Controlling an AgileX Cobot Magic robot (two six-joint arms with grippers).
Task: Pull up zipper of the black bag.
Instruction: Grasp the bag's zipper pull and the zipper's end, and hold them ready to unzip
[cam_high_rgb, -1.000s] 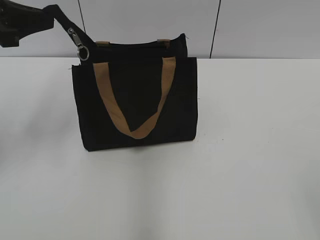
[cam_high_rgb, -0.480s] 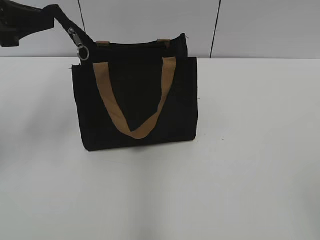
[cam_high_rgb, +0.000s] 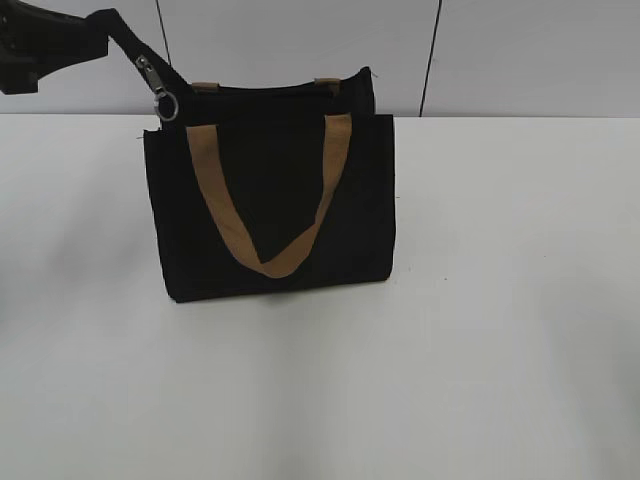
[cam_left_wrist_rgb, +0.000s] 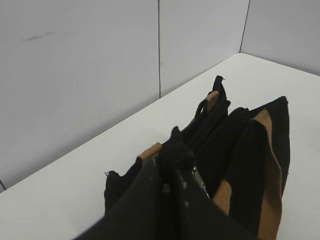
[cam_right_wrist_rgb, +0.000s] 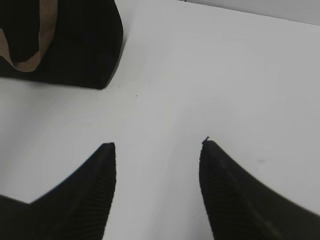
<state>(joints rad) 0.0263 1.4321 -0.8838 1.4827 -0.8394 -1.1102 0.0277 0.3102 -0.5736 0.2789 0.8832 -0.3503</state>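
Note:
The black bag (cam_high_rgb: 270, 200) stands upright on the white table, one tan strap handle (cam_high_rgb: 270, 262) hanging down its front. The zipper runs along its top edge (cam_high_rgb: 265, 90). My left gripper (cam_high_rgb: 95, 35) is at the bag's upper left corner, shut on a black fabric tail that runs up from the zipper's end. The silver metal pull tab (cam_high_rgb: 158, 88) hangs just below that tail. In the left wrist view my jaws (cam_left_wrist_rgb: 172, 167) pinch the black tail, with the silver tab (cam_left_wrist_rgb: 199, 177) beside them. My right gripper (cam_right_wrist_rgb: 157, 150) is open and empty over bare table.
The white table (cam_high_rgb: 480, 300) stretches to the right of and in front of the bag. A white panelled wall (cam_high_rgb: 520, 50) stands close behind the bag. The bag's lower corner (cam_right_wrist_rgb: 75, 45) shows at the top left of the right wrist view.

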